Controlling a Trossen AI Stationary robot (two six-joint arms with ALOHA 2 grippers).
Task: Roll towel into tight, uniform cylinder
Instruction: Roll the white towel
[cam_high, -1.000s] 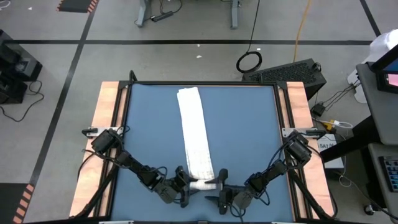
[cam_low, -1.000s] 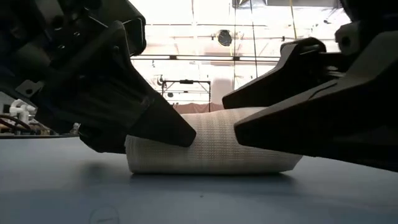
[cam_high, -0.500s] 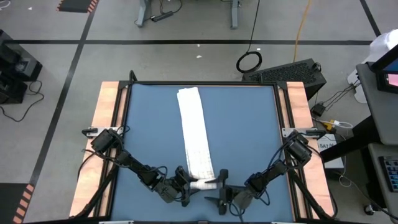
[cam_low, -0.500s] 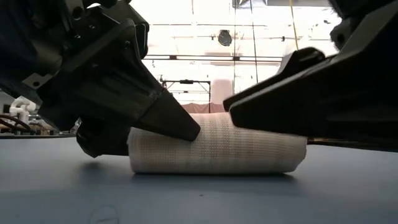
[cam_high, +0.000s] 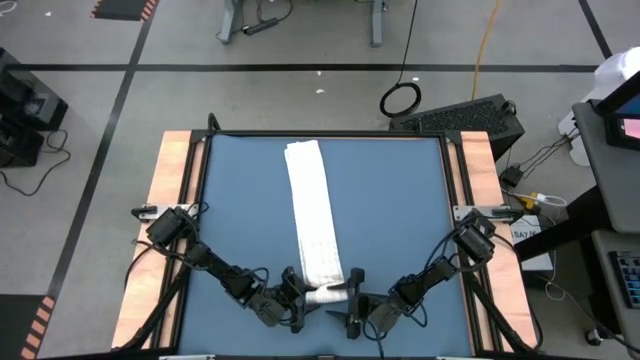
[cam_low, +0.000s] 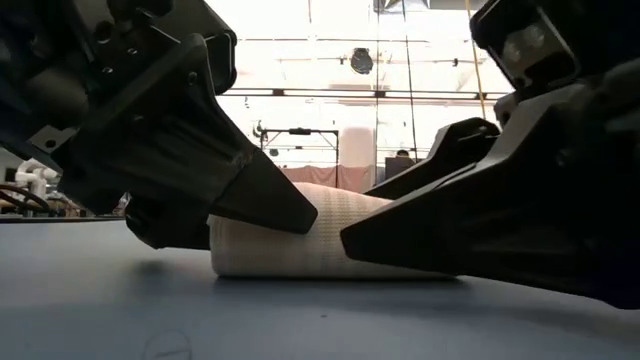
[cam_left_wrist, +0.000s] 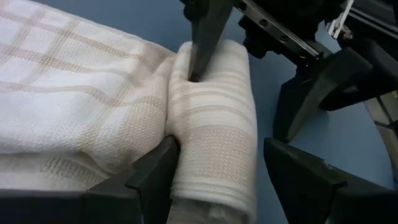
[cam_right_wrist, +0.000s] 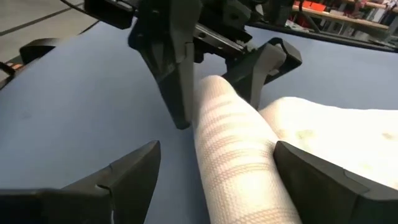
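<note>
The white towel (cam_high: 312, 210) lies as a long strip down the middle of the blue table (cam_high: 240, 220). Its near end is wound into a short roll (cam_high: 325, 295) that lies crosswise on the table. My left gripper (cam_high: 297, 298) stands open astride the roll's left end (cam_left_wrist: 214, 124), and my right gripper (cam_high: 352, 300) stands open astride its right end (cam_right_wrist: 230, 143). Each has one finger on the roll's far side and one on its near side. In the low view both near fingers stand in front of the roll (cam_low: 300, 250). My left gripper's far finger (cam_left_wrist: 160, 167) lies on the flat strip, in the crease against the roll's far side (cam_left_wrist: 171, 124); it comes slanting down from the left. Its near finger (cam_left_wrist: 298, 177) stands clear of the roll. My right gripper's far finger (cam_right_wrist: 311, 174) lies on the flat strip beside the roll's far side (cam_right_wrist: 267, 134); it comes nearly level from the right. Its near finger (cam_right_wrist: 130, 171) stands well clear. The roll lies on the table.
Wooden side rails (cam_high: 172, 200) border the table left and right. The blue surface on both sides of the strip is bare. Beyond the far edge, on the floor, are a coiled cable (cam_high: 400, 98) and a dark box (cam_high: 470, 118).
My right gripper has rolled about its own axis, sunk a little toward the table and edged toward the roll. In the low view its near finger now covers the roll's right end. The left gripper has kept still.
</note>
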